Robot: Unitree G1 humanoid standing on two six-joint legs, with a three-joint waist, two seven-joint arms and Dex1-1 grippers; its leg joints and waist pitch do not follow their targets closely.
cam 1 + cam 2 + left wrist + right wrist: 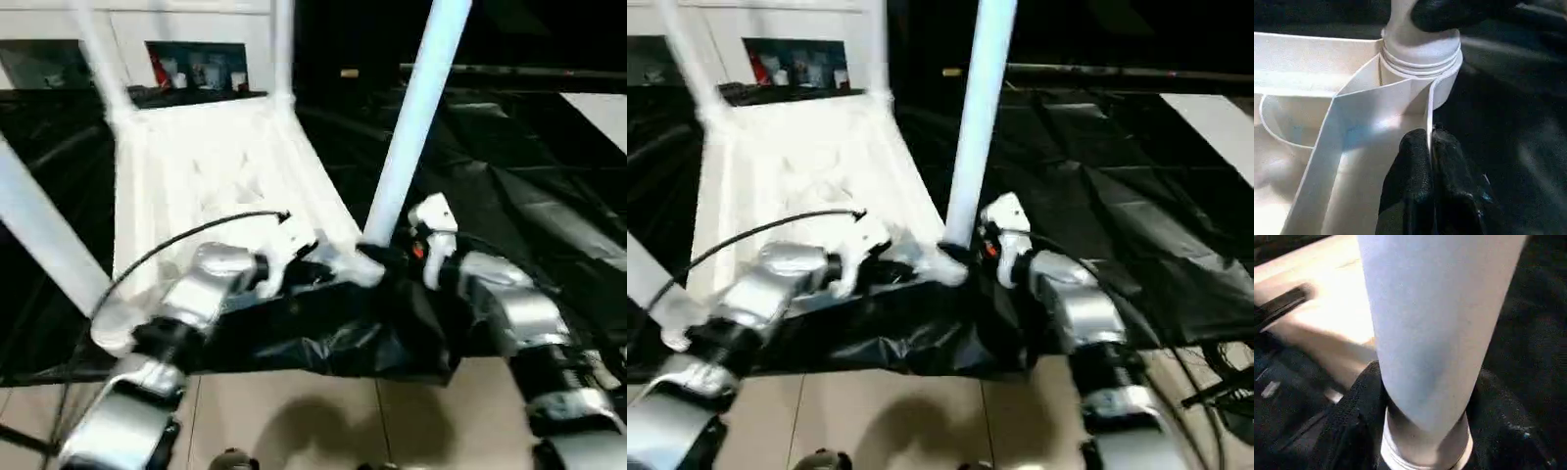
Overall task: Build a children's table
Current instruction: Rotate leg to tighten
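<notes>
The white tabletop lies upside down on a black sheet, ribbed side up. Its white legs stand in the corner sockets: one at the near right, one at the near left, two at the back. My left gripper is shut on the thin rim wall of the tabletop, right beside the near right socket. My right gripper sits at the base of the near right leg, with a black finger pressed against each side of it.
The black sheet covers the work surface, bunched up at its front edge. Pale floor tiles lie in front. A white cabinet with a dark shelf stands behind. A black cable loops over my left forearm.
</notes>
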